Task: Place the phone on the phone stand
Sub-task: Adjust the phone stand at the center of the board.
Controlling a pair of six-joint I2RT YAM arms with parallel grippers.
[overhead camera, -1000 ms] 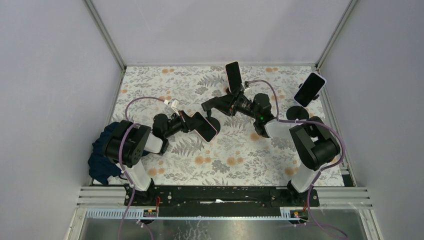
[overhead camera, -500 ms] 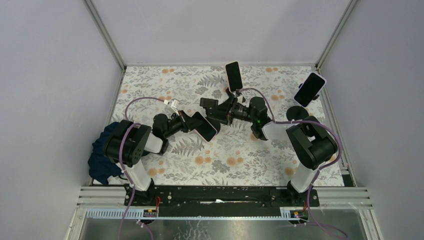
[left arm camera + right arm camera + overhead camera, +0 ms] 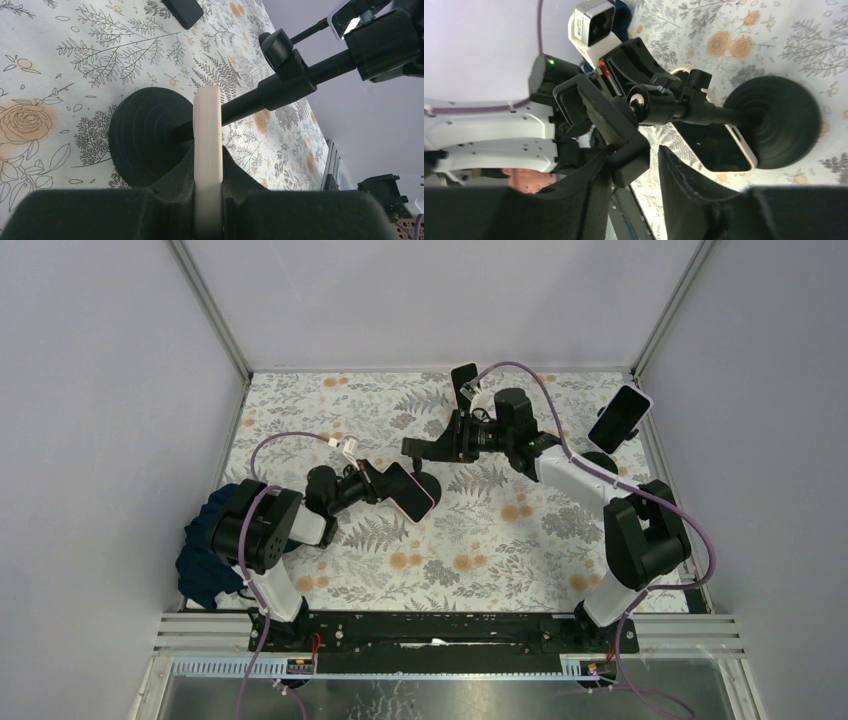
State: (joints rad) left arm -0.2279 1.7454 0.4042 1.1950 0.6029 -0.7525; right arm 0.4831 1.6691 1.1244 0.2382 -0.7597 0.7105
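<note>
My left gripper (image 3: 385, 485) (image 3: 207, 167) is shut on the phone (image 3: 410, 493), which has a pale case. It is held on edge in the left wrist view (image 3: 207, 125), right beside the stand's round black base (image 3: 428, 483) (image 3: 145, 135). The stand's pole (image 3: 280, 92) slants up to its cradle (image 3: 414, 448) (image 3: 591, 107). My right gripper (image 3: 450, 440) (image 3: 634, 152) is open. Its jaws stand either side of the cradle's end block (image 3: 629, 165), which touches one finger and leaves a gap to the other. The right wrist view shows the phone (image 3: 711, 145) next to the base (image 3: 776, 122).
A second, black phone (image 3: 465, 390) (image 3: 182, 10) stands propped up at the back. Another stand at the right back carries a phone (image 3: 620, 418). A dark blue cloth (image 3: 205, 545) lies by the left arm. Walls enclose the table on three sides.
My right arm's elbow has swung from the middle of the table toward the back, while its gripper stayed at the stand's cradle. The left arm and the phone have not moved.
</note>
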